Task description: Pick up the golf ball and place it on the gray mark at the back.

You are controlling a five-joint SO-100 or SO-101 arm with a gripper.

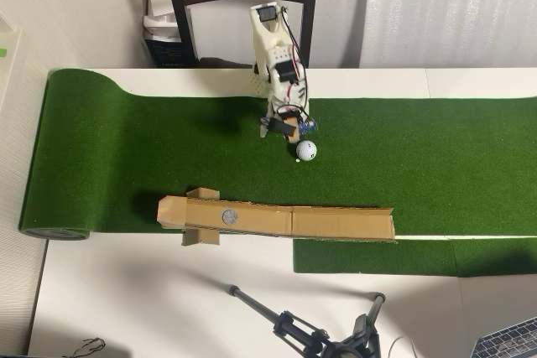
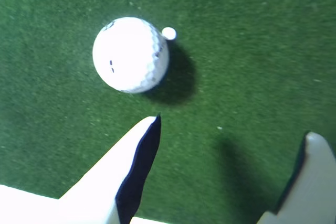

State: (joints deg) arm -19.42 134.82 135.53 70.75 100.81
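Observation:
A white golf ball (image 1: 306,150) lies on the green turf mat (image 1: 126,148), right in front of the arm. In the wrist view the ball (image 2: 130,54) sits on the turf next to a small white mark (image 2: 169,33). My gripper (image 1: 289,129) hovers just behind the ball, open and empty; in the wrist view the gripper (image 2: 233,127) shows two white fingers (image 2: 134,150) spread wide, with the ball beyond the left fingertip, outside the gap. A round gray mark (image 1: 228,216) sits on the cardboard ramp (image 1: 277,221).
The cardboard ramp lies along the mat's near edge in the overhead view. A dark chair (image 1: 242,6) stands behind the arm's base. A black tripod (image 1: 310,333) lies on the white table at the bottom. A laptop corner (image 1: 508,343) shows at the bottom right.

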